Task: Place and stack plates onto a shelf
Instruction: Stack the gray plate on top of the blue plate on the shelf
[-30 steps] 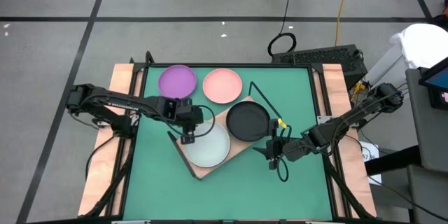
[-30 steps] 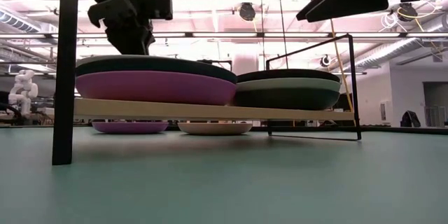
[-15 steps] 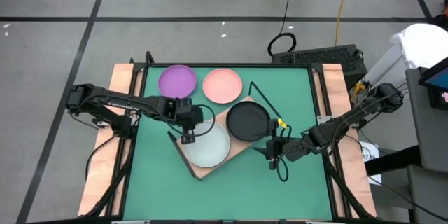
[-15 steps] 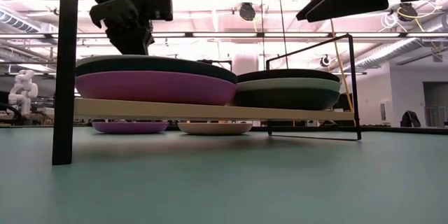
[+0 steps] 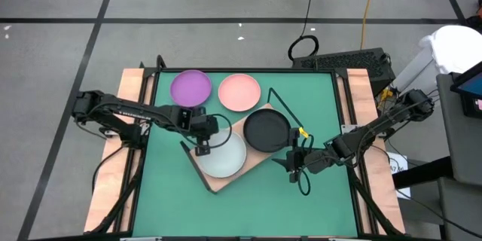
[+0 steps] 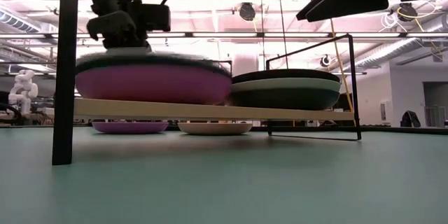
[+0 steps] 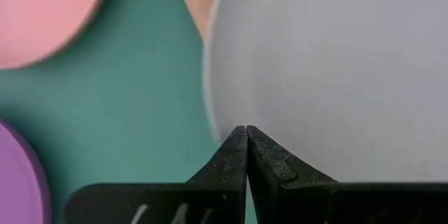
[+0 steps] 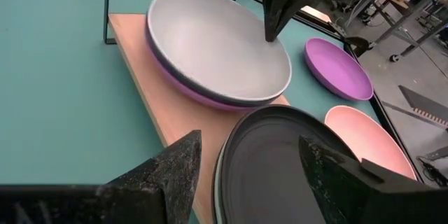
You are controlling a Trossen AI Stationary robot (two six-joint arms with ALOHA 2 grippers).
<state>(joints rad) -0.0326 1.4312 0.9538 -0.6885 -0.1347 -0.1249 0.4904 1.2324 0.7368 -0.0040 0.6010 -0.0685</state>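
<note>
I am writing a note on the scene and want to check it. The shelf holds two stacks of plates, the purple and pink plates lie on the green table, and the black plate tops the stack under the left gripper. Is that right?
One detail is wrong. The stack under the left gripper is topped by the pale mint plate, not the black one. The black plate tops the other stack on the shelf, as the high view shows. The purple plate and pink plate do lie on the green table.

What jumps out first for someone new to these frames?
The wooden shelf mid-table carries two plate stacks, one topped by a pale plate, the other by a black plate. The left pincer, shut, sits at the pale plate's rim. A purple plate and a pink plate lie on the green tabletop behind.
</note>
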